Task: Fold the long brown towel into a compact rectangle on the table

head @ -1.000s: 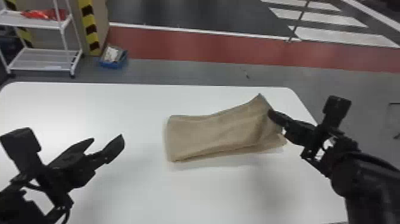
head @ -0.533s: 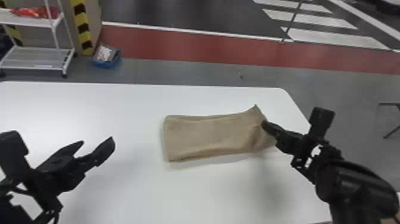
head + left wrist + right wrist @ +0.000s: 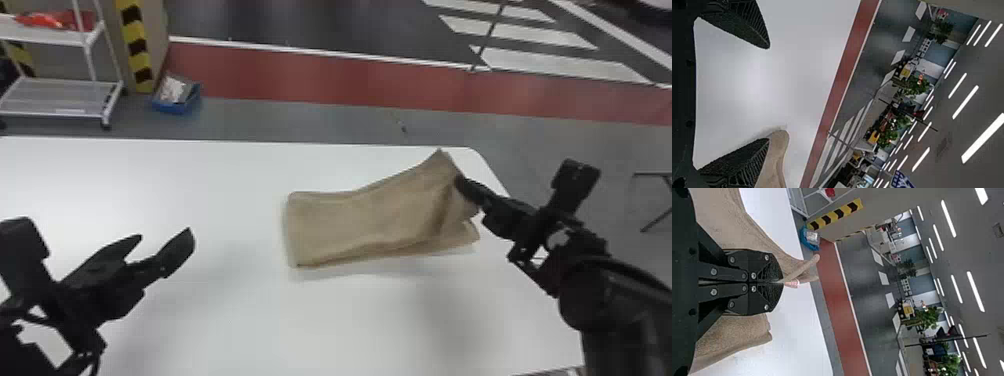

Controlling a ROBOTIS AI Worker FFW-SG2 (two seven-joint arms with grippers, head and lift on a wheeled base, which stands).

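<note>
Lifted higher than half a second ago, the long brown cloth towel (image 3: 350, 220) slopes up at its right end from the smooth white table (image 3: 325, 320). Beyond stand a white metal shelf (image 3: 60, 97) and a blue box (image 3: 172, 106). The black left gripper (image 3: 164, 237) gapes wide; the black right gripper (image 3: 460, 181) pinches the towel's raised end.

towel (image 3: 370, 220): plain brown
surface (image 3: 225, 310): white
left tool (image 3: 165, 236): black
right tool (image 3: 461, 183): black
pillar edge (image 3: 135, 46): yellow-and-black stripes
floor band (image 3: 300, 75): red
bin (image 3: 172, 107): blue
crosswalk (image 3: 560, 63): white bars
</note>
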